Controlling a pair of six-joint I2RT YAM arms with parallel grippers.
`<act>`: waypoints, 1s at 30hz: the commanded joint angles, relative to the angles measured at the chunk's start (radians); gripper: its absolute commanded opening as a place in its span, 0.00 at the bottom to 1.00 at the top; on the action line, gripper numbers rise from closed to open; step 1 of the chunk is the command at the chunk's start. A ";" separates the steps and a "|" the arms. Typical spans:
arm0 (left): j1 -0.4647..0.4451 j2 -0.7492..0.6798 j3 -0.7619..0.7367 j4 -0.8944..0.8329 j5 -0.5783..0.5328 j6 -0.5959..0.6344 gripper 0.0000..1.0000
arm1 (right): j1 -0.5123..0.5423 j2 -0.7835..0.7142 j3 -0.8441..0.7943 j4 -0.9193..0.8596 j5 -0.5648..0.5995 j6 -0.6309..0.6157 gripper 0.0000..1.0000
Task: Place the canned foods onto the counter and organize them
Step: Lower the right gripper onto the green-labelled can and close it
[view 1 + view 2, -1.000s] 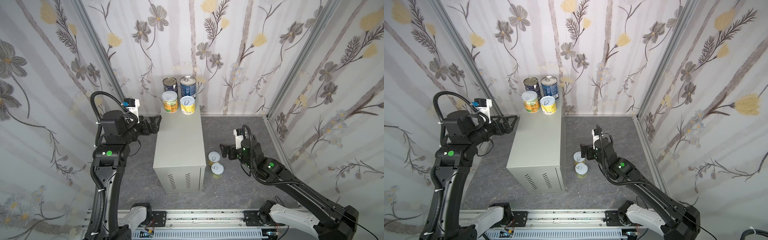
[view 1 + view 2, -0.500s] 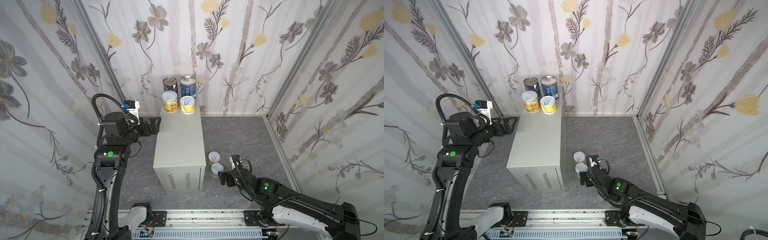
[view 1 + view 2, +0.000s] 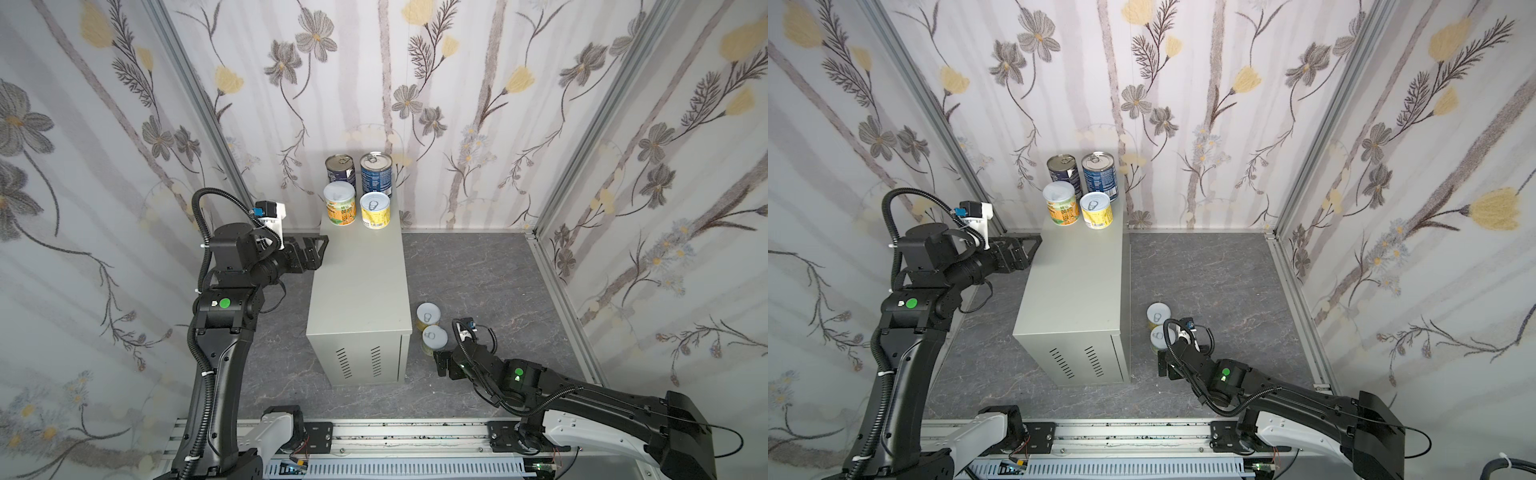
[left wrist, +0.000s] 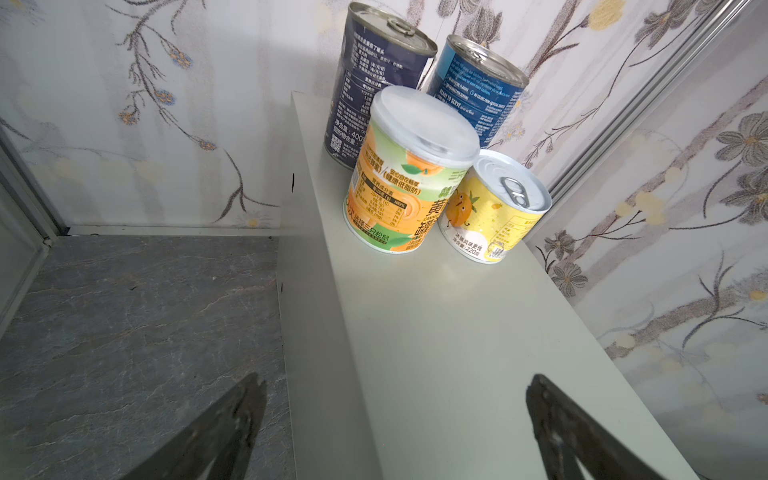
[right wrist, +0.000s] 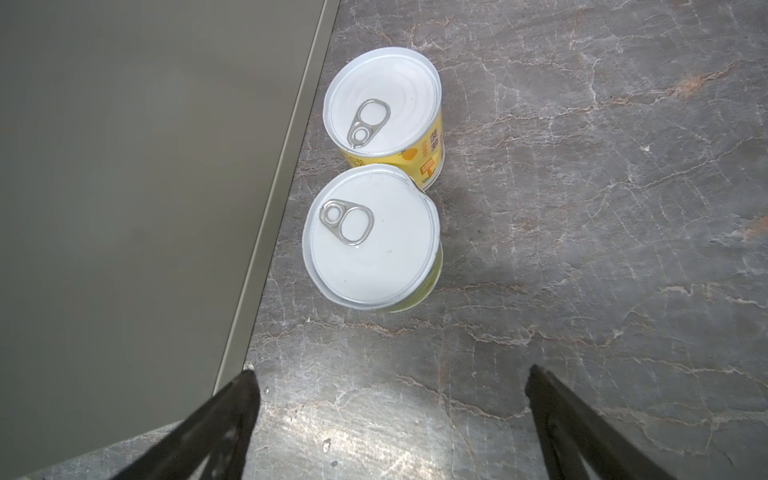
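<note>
The left gripper (image 4: pixel 395 382) hangs wide open and empty at the left edge of the worktop (image 3: pixel 359 282), about level with its top; one finger is over the floor (image 3: pixel 469 270), the other over the top. Four cans stand upright in a tight block at the worktop's far end by the wall: a navy can (image 3: pixel 340 171) and a blue can (image 3: pixel 376 173) behind, an orange can (image 3: pixel 340 208) and a yellow can (image 3: pixel 375 212) in front. The right gripper (image 5: pixel 390 372) is low over the floor, also spread wide and holding nothing, just short of a near can (image 5: pixel 370 237). That can touches a far can (image 5: pixel 384 104); both stand upright on the floor just beside the worktop's right side.
</note>
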 commanded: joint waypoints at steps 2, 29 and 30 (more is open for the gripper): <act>0.001 0.002 0.000 0.043 0.014 -0.004 1.00 | 0.002 0.080 0.018 0.122 0.020 -0.010 1.00; 0.001 0.005 0.002 0.034 0.011 0.011 1.00 | -0.089 0.451 0.149 0.285 0.028 -0.105 0.78; 0.001 0.008 0.001 0.035 0.011 0.011 1.00 | -0.089 0.451 0.148 0.286 0.029 -0.108 0.77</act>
